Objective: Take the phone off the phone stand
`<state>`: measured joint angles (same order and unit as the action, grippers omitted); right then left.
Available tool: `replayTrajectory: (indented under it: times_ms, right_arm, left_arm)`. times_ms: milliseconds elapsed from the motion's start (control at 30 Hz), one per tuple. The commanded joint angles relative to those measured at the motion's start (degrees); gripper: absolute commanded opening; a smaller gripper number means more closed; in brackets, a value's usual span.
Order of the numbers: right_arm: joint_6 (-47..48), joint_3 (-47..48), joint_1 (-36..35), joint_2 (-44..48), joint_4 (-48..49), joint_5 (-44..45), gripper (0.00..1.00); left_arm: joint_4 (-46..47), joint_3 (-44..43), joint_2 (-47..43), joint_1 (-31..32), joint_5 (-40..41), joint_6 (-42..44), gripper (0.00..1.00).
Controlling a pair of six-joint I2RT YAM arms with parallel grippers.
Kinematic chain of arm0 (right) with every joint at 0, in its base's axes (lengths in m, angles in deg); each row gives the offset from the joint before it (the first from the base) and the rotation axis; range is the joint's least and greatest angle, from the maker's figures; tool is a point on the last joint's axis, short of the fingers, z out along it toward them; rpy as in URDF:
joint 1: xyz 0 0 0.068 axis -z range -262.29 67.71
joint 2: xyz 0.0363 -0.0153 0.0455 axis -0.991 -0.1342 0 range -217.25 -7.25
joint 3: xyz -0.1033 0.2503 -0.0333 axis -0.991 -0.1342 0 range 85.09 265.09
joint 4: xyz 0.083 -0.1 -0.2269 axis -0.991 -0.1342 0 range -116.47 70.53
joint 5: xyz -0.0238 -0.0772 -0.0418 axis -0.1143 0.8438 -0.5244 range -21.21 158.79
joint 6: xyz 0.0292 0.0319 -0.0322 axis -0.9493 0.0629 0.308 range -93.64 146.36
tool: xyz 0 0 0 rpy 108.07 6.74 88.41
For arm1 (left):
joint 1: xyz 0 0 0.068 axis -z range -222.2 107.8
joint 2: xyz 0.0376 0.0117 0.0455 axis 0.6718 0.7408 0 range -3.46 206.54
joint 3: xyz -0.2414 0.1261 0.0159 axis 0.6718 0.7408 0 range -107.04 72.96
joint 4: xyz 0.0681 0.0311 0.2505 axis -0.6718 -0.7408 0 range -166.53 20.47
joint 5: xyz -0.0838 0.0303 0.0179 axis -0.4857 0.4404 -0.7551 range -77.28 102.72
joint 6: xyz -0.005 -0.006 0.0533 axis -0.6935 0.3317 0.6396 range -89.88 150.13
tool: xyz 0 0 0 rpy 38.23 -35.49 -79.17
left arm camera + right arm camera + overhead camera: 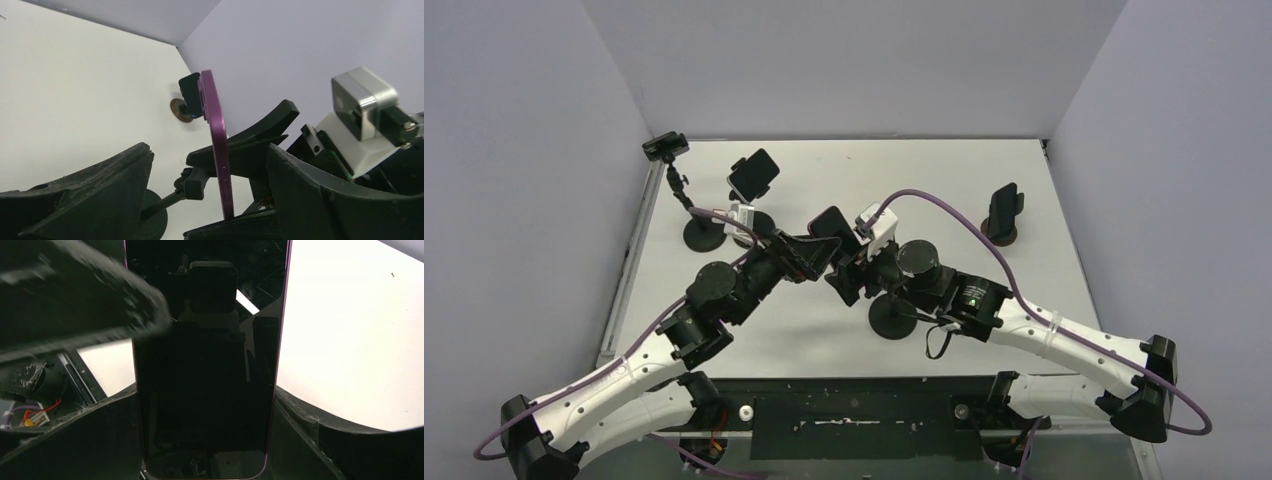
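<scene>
white table (814,345), pale lilac walls (854,60), purple phone (219,150)

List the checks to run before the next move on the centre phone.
1. Right gripper shut on the phone's edges: ok.
2. Left gripper open, jaws standing apart from the phone: ok.
3. Phone lifted out of the stand clamp: cannot tell.
4. Stand base flat on the table: ok.
</scene>
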<state>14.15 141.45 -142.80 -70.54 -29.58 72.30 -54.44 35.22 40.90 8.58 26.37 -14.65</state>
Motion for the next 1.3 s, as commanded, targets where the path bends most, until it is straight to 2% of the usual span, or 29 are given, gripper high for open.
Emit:
replayTrajectory:
  times_ms: [0, 133, 267, 333, 667, 767, 800, 833, 900, 967, 1000, 1033, 1100, 1267]
  right_arm:
    - [1.13, 3.79, -0.81, 0.16, 7.47, 2.56, 0.00]
    - [0.72, 3.01, -1.08, 0.18, 8.66, 3.20, 0.00]
    - [0.34, 2.44, -1.49, -0.07, 9.54, 3.65, 0.00]
    - [0.24, 2.30, -1.76, -0.23, 9.67, 3.82, 0.00]
    - [0.25, 2.67, -3.04, -1.56, 9.63, 4.64, 0.00]
    - [0.13, 2.82, -3.24, -1.64, 9.11, 4.84, 0.00]
    - [0.02, 2.83, -3.26, -1.71, 8.89, 4.96, 0.04]
    - [-0.13, 2.95, -3.34, -1.75, 8.45, 4.85, 0.16]
    - [-0.33, 3.43, -3.50, -1.63, 7.20, 4.34, 0.51]
    - [-0.80, 3.82, -3.71, -0.99, 5.77, 4.47, 0.71]
    - [-0.94, 3.93, -3.73, -0.56, 5.13, 4.26, 0.85]
    - [-0.96, 4.14, -3.74, 0.04, 4.25, 4.01, 0.92]
    - [-1.06, 5.00, -3.78, 1.28, 1.55, 3.79, 0.96]
    - [0.70, 7.15, -3.76, 5.48, -5.63, 3.16, 0.97]
  left_arm:
    - [-0.70, -2.47, 1.59, -0.33, -3.01, -0.08, 0.78]
    - [0.66, -1.57, 2.15, -0.33, -3.48, -0.95, 0.67]
    - [2.19, -1.39, 2.46, -0.33, -4.12, -1.21, 0.63]
    - [3.09, -1.55, 2.77, -0.34, -4.39, -1.27, 0.57]
    - [7.40, -0.79, 4.67, -0.34, -5.90, -2.31, 0.28]
    - [7.83, -0.52, 4.46, -0.32, -5.83, -2.30, 0.13]
    - [7.76, -0.56, 4.43, -0.31, -5.72, -2.14, 0.05]
    - [7.55, -0.50, 4.33, -0.33, -5.49, -2.05, 0.00]
    - [6.68, -0.41, 3.81, -0.30, -4.57, -1.91, 0.00]
    - [5.69, -0.03, 3.01, -0.33, -3.20, -1.67, 0.00]
    - [4.63, 0.08, 2.57, -0.34, -2.24, -1.56, 0.00]
    - [3.63, 0.17, 2.17, -0.34, -1.24, -1.29, 0.00]
    - [1.10, 0.01, 1.31, -0.34, 0.74, -0.32, 0.00]
    - [-8.28, -1.63, 0.06, -0.42, 3.72, 3.33, 0.00]
